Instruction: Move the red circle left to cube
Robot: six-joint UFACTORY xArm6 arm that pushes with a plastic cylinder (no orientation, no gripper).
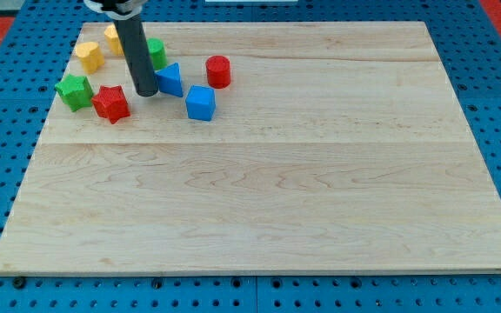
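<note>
The red circle (pixel 218 70), a short red cylinder, stands near the view's top, left of centre. The blue cube (pixel 201 103) sits just below it and slightly to its left. My rod comes down from the view's top and my tip (pixel 145 92) rests on the board left of both, touching or almost touching a blue triangular block (pixel 170 79). The tip is about 85 px left of the red circle and apart from it.
A red star block (pixel 110 103) and a green star block (pixel 74 90) lie left of the tip. A yellow block (pixel 89 56), another yellow block (pixel 112 37) and a green block (pixel 156 52) partly behind the rod sit near the wooden board's (pixel 259 209) top left.
</note>
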